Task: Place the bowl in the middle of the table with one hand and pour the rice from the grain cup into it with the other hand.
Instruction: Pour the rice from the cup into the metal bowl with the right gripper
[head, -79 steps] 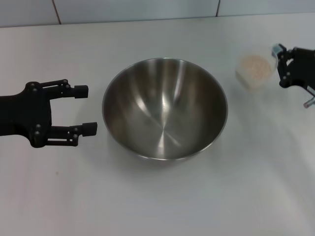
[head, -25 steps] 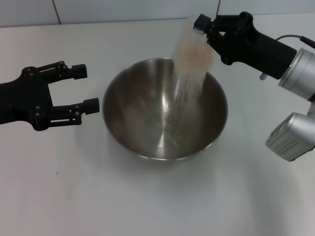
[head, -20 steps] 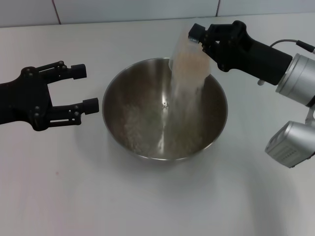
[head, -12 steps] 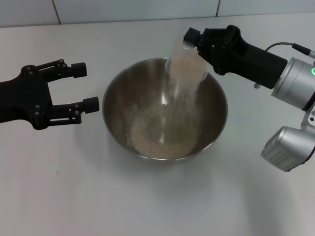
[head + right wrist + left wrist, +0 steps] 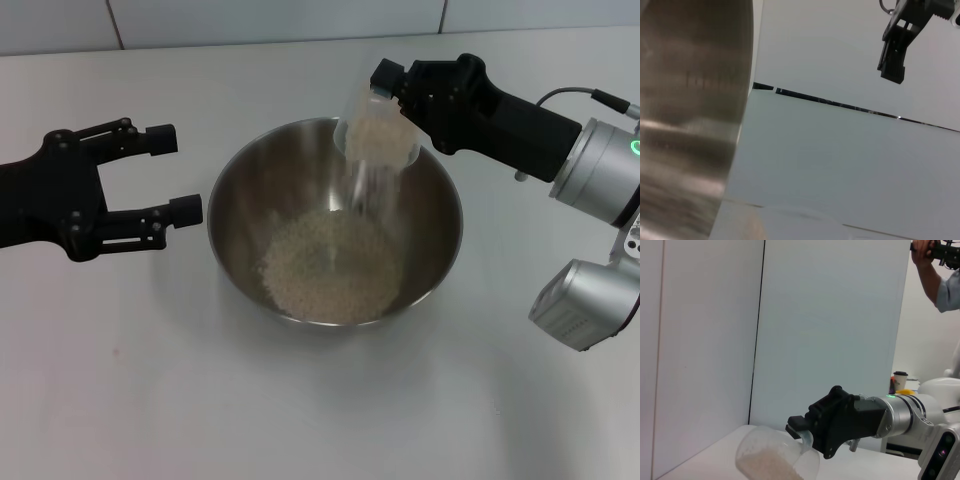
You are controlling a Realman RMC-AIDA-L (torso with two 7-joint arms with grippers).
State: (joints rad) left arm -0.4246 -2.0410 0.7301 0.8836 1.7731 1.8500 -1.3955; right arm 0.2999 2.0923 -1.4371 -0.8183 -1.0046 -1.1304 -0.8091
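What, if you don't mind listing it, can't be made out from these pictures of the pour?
- Head view: the right gripper has its jaws in front of the grain cup, so the exact grip is hidden.
- Left wrist view: the bowl is cut off below the frame, so where the rice lands is unseen.
- Right wrist view: the bowl's wall fills one side, hiding its inside.
- Head view: how much rice remains in the cup is unclear.
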